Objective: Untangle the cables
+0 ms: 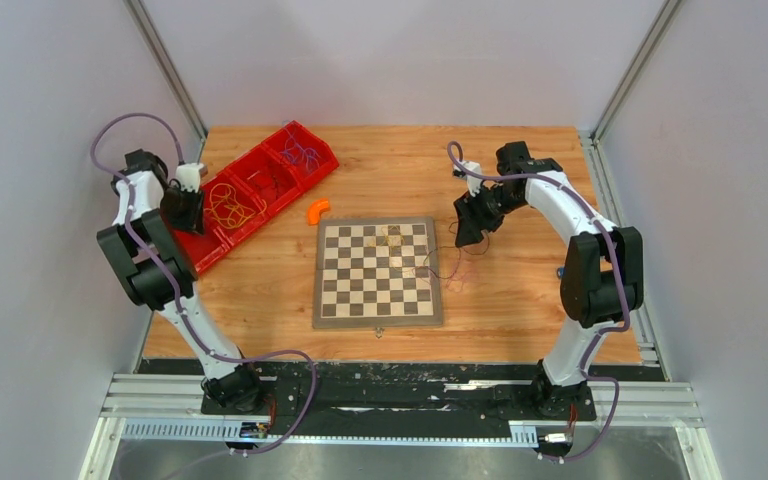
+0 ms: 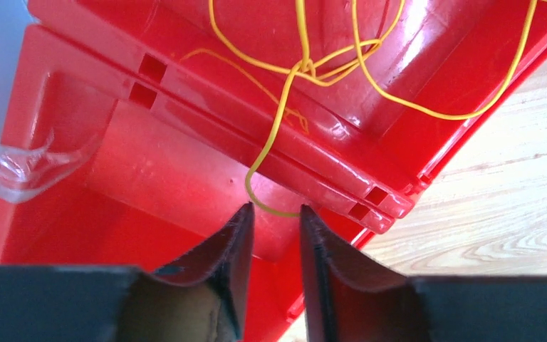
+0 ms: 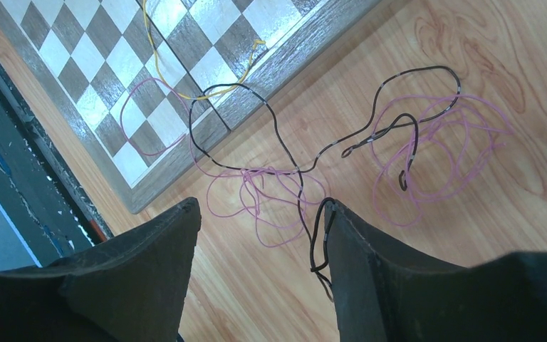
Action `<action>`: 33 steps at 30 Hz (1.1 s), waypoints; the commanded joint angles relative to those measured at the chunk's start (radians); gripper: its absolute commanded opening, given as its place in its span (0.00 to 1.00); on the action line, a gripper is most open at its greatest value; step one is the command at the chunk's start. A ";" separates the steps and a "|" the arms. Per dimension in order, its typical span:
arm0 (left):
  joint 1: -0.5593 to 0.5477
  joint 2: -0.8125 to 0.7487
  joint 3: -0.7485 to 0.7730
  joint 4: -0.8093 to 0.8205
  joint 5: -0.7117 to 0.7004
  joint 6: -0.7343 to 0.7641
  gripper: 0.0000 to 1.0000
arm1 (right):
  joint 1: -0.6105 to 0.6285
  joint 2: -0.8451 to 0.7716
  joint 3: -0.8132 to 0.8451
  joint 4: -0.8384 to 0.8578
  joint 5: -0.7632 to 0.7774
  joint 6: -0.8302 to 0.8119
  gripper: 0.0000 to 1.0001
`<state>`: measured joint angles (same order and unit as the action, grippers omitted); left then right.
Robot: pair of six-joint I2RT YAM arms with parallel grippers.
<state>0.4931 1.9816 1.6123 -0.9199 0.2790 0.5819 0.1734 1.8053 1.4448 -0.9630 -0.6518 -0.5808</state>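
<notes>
A tangle of thin cables lies beside the chessboard's (image 1: 375, 272) right edge: a black cable (image 3: 278, 135), a pink-purple cable (image 3: 434, 153) and a yellow cable (image 3: 158, 68) that runs onto the board. My right gripper (image 3: 260, 204) hangs open just above them (image 1: 470, 225). A black loop lies below, beside its right fingertip (image 3: 335, 214). My left gripper (image 2: 274, 208) is slightly open over the red bins (image 1: 182, 205). A loop of knotted yellow cable (image 2: 306, 68) from the middle bin hangs over the bin wall and crosses between its tips, not gripped.
The row of red bins (image 1: 222, 250) stands at the back left; the far bin holds purple-blue cables (image 1: 303, 152). An orange curved piece (image 1: 317, 210) lies between the bins and the chessboard. A clear plastic scrap (image 2: 21, 167) sits at one bin's edge.
</notes>
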 commanded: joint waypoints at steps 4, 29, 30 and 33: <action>-0.012 -0.030 0.090 -0.015 0.096 0.022 0.15 | 0.003 -0.020 0.024 -0.023 0.000 -0.020 0.63; -0.142 0.248 0.344 -0.028 0.069 -0.174 0.00 | 0.002 -0.074 -0.067 0.059 -0.036 0.005 0.63; -0.144 0.251 0.342 -0.030 0.058 -0.173 0.00 | 0.003 -0.075 -0.071 0.063 -0.038 0.005 0.63; -0.148 0.248 0.348 -0.058 0.065 -0.174 0.18 | 0.001 -0.073 -0.074 0.070 -0.046 0.006 0.63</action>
<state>0.3531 2.2539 1.9236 -0.9432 0.3515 0.4248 0.1734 1.7737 1.3766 -0.9367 -0.6609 -0.5774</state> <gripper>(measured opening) 0.058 0.627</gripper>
